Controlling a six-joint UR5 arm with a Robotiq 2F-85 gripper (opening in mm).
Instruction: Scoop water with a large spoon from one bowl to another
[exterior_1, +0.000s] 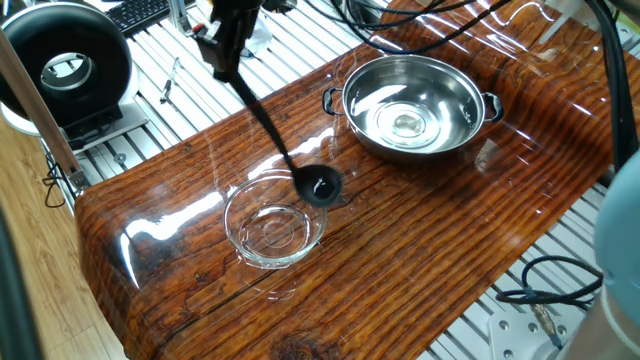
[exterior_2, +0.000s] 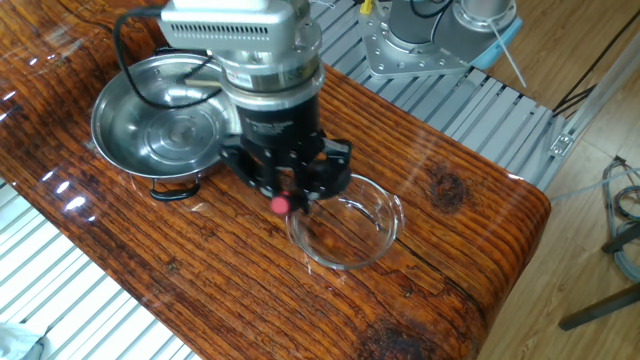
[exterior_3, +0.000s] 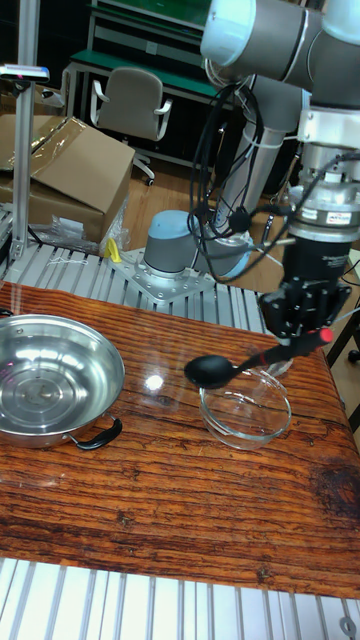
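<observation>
My gripper (exterior_1: 226, 42) is shut on the upper end of the large spoon's handle, close to its red tip (exterior_2: 281, 205). The black ladle (exterior_1: 270, 135) slants down from there. Its cup (exterior_1: 318, 186) hangs just past the far rim of the clear glass bowl (exterior_1: 250, 255), between that bowl and the steel bowl (exterior_1: 455, 95). In the tall fixed view the cup (exterior_3: 210, 372) floats above the wood, left of the glass bowl (exterior_3: 245, 437). Glints of light (exterior_1: 405, 122) show in the steel bowl. In the other fixed view the gripper (exterior_2: 287, 185) hides the cup.
The wooden tabletop (exterior_1: 420, 230) is glossy with a raw edge; slatted metal (exterior_1: 120, 130) surrounds it. A black round device (exterior_1: 65, 65) stands off the table's corner. Cables (exterior_1: 330, 30) hang behind the gripper. The robot base (exterior_3: 175, 250) sits beyond the table.
</observation>
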